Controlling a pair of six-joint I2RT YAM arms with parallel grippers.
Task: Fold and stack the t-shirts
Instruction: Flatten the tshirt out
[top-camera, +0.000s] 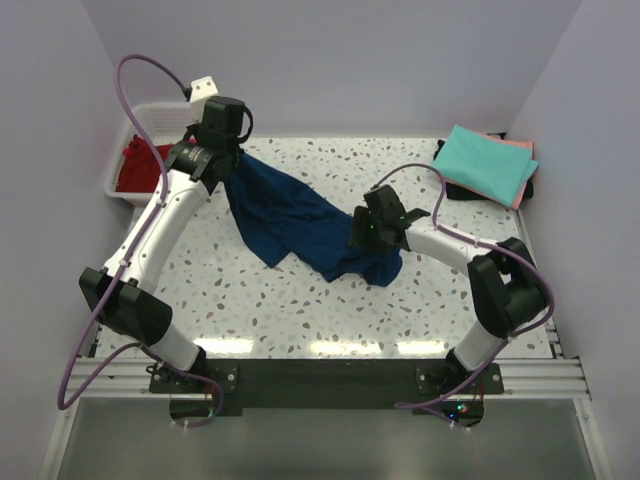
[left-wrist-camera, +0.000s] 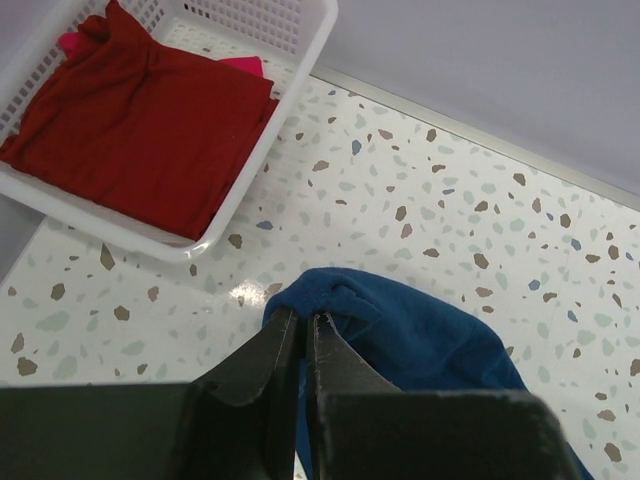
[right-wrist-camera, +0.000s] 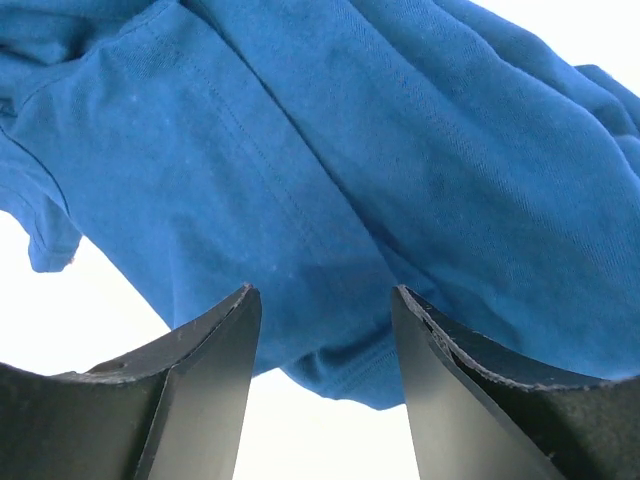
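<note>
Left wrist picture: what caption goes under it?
Left gripper pinching the navy t-shirt, near a white basket holding a red t-shirt.

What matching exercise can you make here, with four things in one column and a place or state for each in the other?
Things:
1. navy shirt
2. red shirt
3. teal shirt
4. right gripper

Places or states:
A. in the basket
B. open, over blue cloth
C. folded, at the table's far right corner
D. pinched by the left gripper

Pairs: 1-D, 2-A, 3-C, 4-B.
</note>
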